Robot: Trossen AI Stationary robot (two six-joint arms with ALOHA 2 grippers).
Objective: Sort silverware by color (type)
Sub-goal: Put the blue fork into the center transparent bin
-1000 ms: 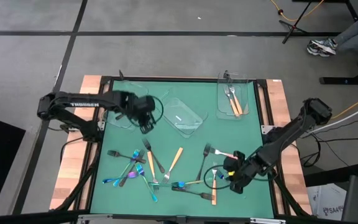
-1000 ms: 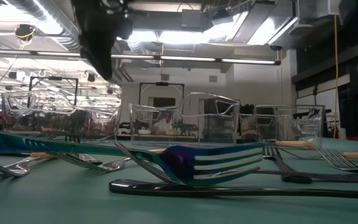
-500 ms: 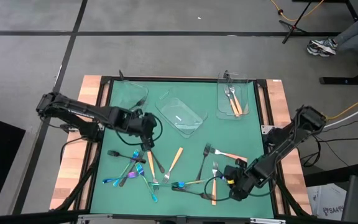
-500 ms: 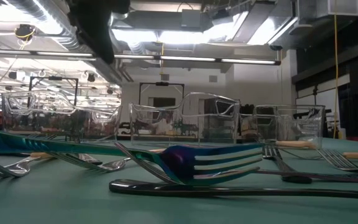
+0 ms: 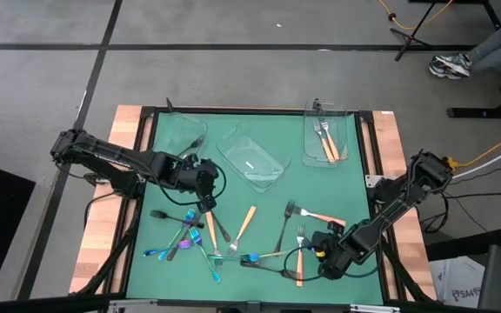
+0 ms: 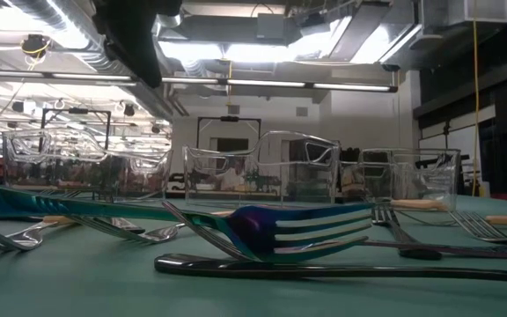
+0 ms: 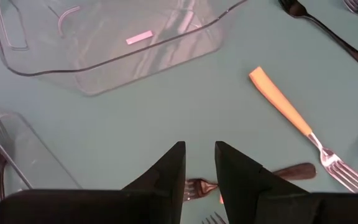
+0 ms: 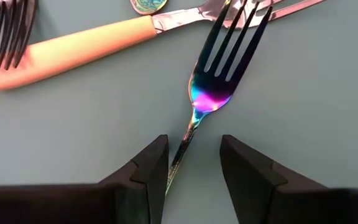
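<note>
1. Three clear trays stand along the far edge of the green tabletop (image 5: pixel 355 191): one near the far left corner (image 5: pixel 179 132), one tilted at the middle (image 5: pixel 252 162), and one near the far right corner (image 5: pixel 326 135) holding two orange-handled forks (image 5: pixel 327 139).
2. Most of the rest of the silverware (image 5: pixel 224 235) lies scattered over the near half of the tabletop: dark, iridescent and orange-handled pieces crossing one another, so several handles overlap.
3. A person's shoe (image 5: pixel 450 64) shows on the floor beyond the far right corner.
4. The left tool (image 5: pixel 205 202) hangs over the left part of the spread, near the left edge. Its fingers (image 7: pixel 166 174) stand a narrow gap apart and hold nothing; a dark fork (image 7: pixel 194 185) lies beneath the gap and an orange-handled fork (image 7: pixel 291 118) just beyond.
5. The right tool (image 5: pixel 327 259) is low near the near right corner. Its fingers (image 8: pixel 145 171) are parted, straddling the handle of an iridescent fork (image 8: pixel 213 81) without gripping it; an orange handle (image 8: pixel 73 50) lies beside.
</note>
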